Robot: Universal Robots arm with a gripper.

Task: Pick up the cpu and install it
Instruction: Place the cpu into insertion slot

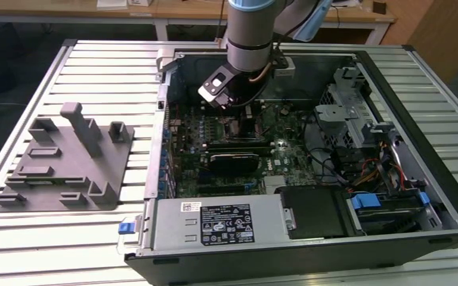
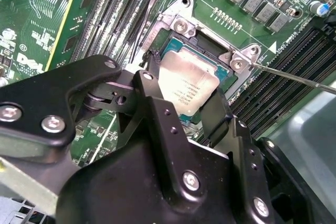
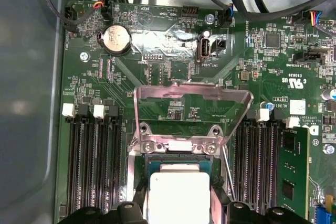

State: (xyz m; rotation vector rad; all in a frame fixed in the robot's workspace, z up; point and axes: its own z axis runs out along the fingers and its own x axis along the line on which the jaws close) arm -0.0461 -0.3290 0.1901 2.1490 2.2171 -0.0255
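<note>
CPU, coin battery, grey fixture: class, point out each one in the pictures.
cpu [image 2: 188,86], second wrist view, middle of its metal top.
coin battery [image 3: 116,39], first wrist view, its face.
grey fixture [image 1: 62,162], exterior view, flat base.

On the counter [image 1: 93,65], a fixture [image 1: 62,164] lies at the exterior view's left of the computer case [image 1: 173,262]. Inside it, the cpu [image 2: 188,85] lies over the socket [image 2: 181,24].

A slatted metal table [image 1: 93,65] spreads across most of the exterior view, its pale silver ribs catching an even, soft light. Behind it stands a light wooden desk [image 1: 181,11] on white legs [image 1: 160,28], with white papers [image 1: 111,3] lying on top. At the exterior view's right rises a brown wooden panel [image 1: 443,30], and the floor [image 1: 22,44] beyond the table's edge is dark, almost black under the desk.
</note>
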